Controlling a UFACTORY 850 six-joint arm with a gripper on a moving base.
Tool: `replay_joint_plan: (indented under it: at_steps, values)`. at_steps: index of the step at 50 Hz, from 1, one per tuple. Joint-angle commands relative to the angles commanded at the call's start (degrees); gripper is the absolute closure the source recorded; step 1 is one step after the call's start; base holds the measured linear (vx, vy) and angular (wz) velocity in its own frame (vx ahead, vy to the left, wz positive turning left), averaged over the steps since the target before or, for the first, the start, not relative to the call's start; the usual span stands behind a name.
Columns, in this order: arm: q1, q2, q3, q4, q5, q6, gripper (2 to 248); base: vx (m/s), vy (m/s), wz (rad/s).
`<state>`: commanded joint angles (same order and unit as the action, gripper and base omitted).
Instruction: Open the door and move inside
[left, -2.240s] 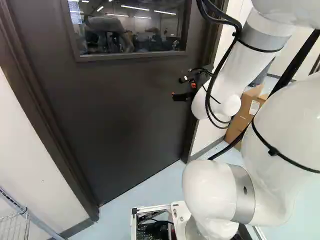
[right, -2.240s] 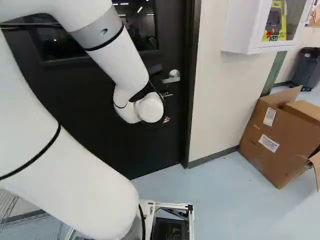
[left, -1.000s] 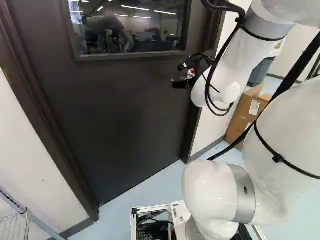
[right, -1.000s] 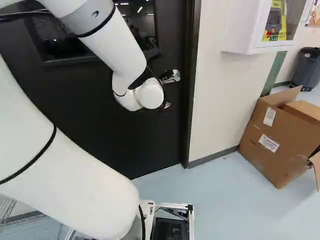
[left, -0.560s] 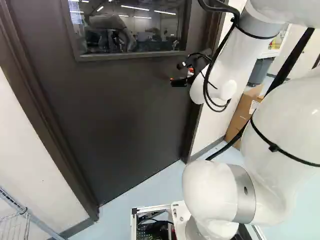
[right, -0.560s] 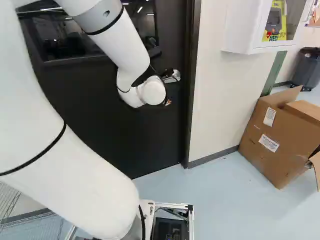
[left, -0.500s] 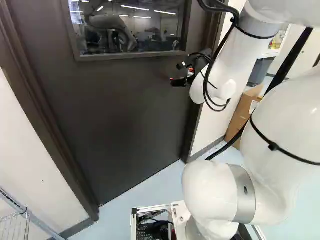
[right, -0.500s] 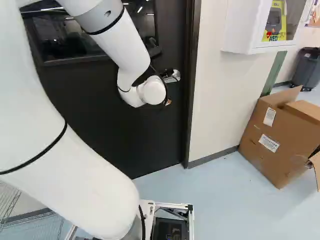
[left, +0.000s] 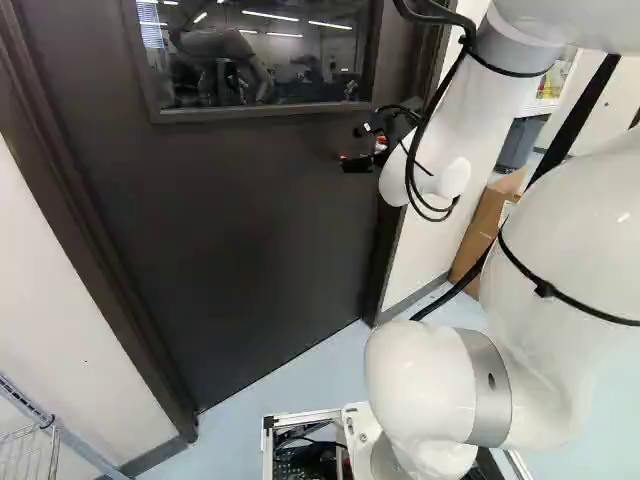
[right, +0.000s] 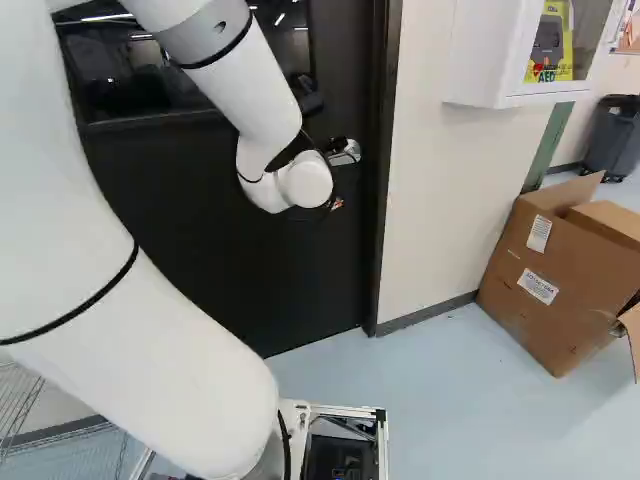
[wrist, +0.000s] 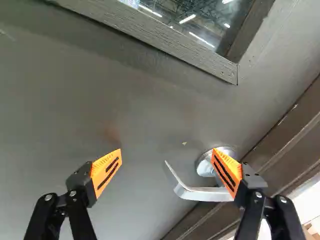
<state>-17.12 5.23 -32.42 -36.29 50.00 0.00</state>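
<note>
At the door's latch side, my gripper (left: 362, 160) is held up near the dark door (left: 250, 230), which stands closed in its frame. In the wrist view the gripper (wrist: 167, 152) is open, its orange pads wide apart. The silver lever handle (wrist: 205, 194) lies ahead of it, the lever's free end reaching into the space between the fingers. One finger overlaps the handle's round base, hiding part of it; whether they touch I cannot tell. The right base view shows the handle (right: 345, 153) just beyond my wrist.
A door frame (right: 383, 200) borders the handle side, followed by a pale wall with a white cabinet (right: 500, 60). A cardboard box (right: 560, 270) and a grey bin (right: 612, 140) stand right of the door. A wire rack (left: 30, 440) is at the near left.
Against the joint at the foot, my arm has raised the gripper to about the handle's height, then shifted it slightly. The base and the door have not moved.
</note>
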Motion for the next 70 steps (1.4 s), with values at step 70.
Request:
replay_joint_plan:
  at_steps: [70]
  values:
    - [0.35, -10.44, -0.79, 0.00, 0.00, 0.00, 3, 0.000, 0.000, 0.000]
